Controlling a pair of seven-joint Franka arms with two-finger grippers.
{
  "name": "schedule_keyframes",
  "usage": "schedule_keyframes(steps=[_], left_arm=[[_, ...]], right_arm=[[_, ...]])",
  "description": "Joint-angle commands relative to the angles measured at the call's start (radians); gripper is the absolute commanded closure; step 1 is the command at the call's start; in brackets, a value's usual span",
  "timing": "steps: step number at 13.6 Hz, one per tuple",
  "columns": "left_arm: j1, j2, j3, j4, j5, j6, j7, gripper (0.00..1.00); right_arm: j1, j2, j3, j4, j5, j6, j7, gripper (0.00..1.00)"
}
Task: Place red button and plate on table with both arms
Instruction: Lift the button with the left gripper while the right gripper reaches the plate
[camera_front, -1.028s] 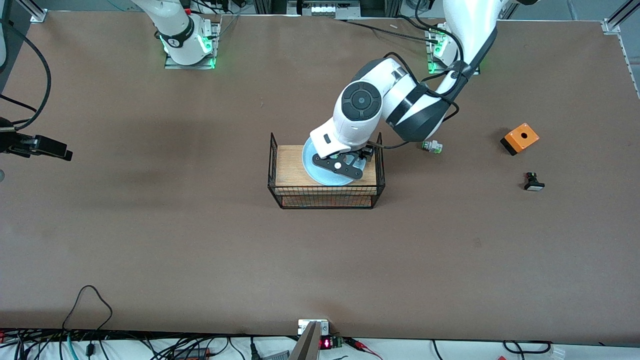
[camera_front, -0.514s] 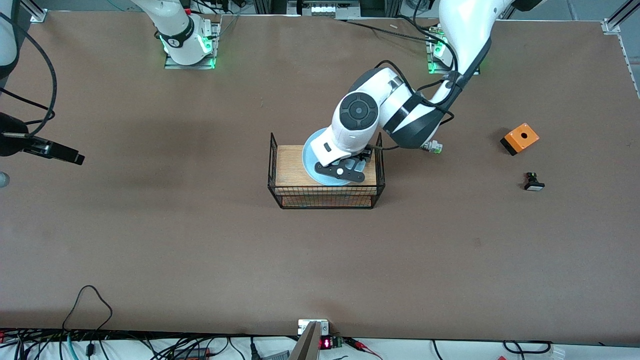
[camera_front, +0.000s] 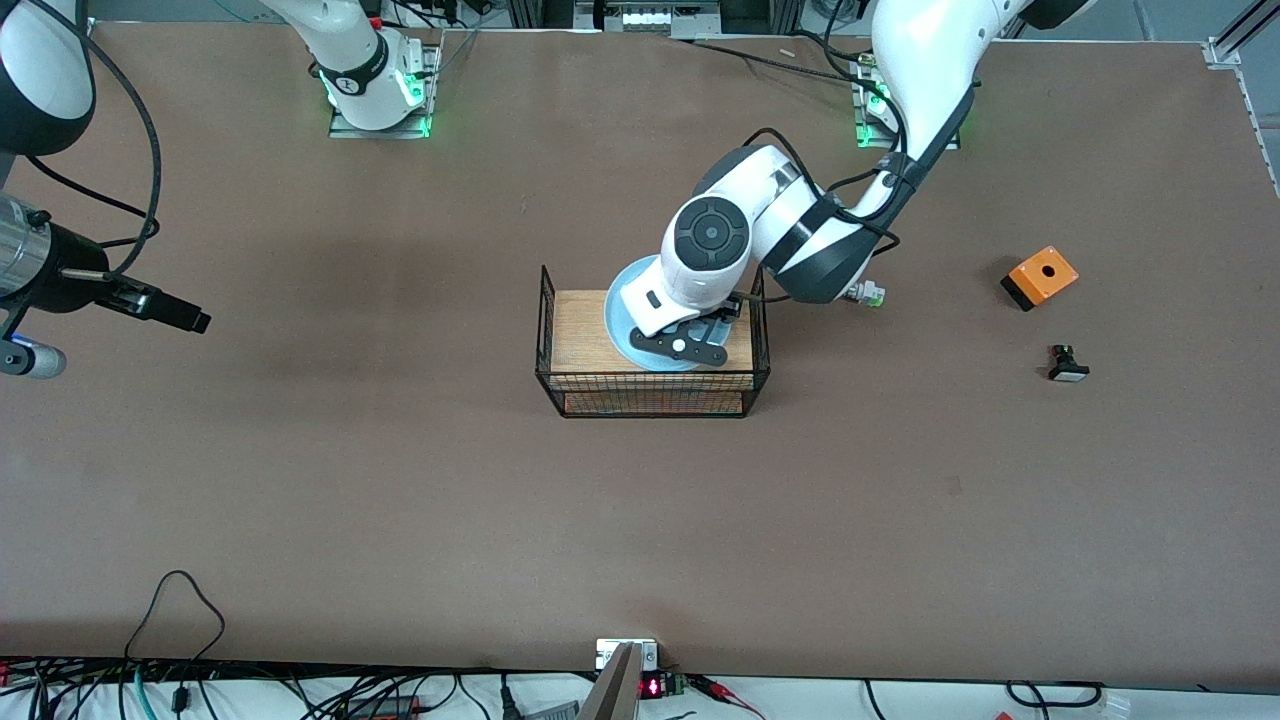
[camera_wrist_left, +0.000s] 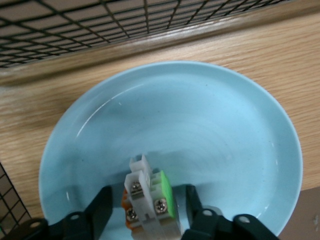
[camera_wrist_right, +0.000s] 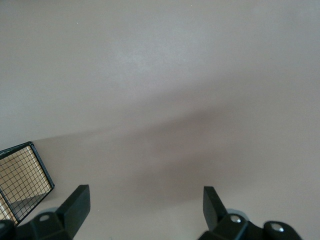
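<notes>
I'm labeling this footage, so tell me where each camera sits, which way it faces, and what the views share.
Front view: high across the table, facing both arms' bases; shows both arms.
Left wrist view: on the left arm's wrist, looking down at the plate on the rack; its fingers flank the red button.
Right wrist view: on the right arm's wrist, facing bare table; its fingers stand apart.
Shared: front and left wrist views both show plate and rack.

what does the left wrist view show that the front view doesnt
Only the left wrist view: the red button lying in the plate, with the left end effector open astride it, gaps on either side. Only the front view: the right end effector, open over the table, a green-capped button, an orange box and a black-and-white button. Both: the plate on the wood-topped wire rack.
</notes>
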Motion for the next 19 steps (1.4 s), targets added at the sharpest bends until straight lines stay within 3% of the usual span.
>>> schedule_keyframes(steps=[1, 4, 7, 12, 14, 17, 19], left_arm=[[-0.015, -0.019, -0.001, -0.005, 0.021, -0.011, -0.061, 0.86], [-0.014, -0.032, -0.002, 0.007, 0.023, -0.029, -0.06, 1.0], [-0.001, -0.094, -0.001, 0.035, 0.019, -0.097, -0.051, 1.0], [0.028, -0.135, -0.008, 0.306, 0.01, -0.394, -0.049, 1.0], [0.034, -0.137, -0.001, 0.349, 0.019, -0.465, -0.049, 1.0], [0.15, -0.163, -0.007, 0.348, 0.019, -0.471, -0.033, 1.0], [0.251, -0.166, -0.005, 0.348, 0.015, -0.476, 0.061, 1.0]], right_arm=[[0.002, -0.006, 0.0, 0.011, 0.01, -0.015, 0.015, 0.0], [0.045, -0.008, 0.0, 0.011, 0.007, -0.015, 0.087, 0.0], [0.086, -0.008, 0.0, 0.013, -0.002, -0.013, 0.193, 0.0], [0.157, -0.008, 0.001, 0.013, -0.019, -0.004, 0.32, 0.0], [0.194, -0.006, 0.0, 0.013, -0.021, -0.001, 0.45, 0.0], [0.229, 0.003, 0.001, 0.011, -0.016, 0.002, 0.626, 0.0], [0.299, 0.009, 0.0, 0.011, -0.028, 0.023, 0.638, 0.0]])
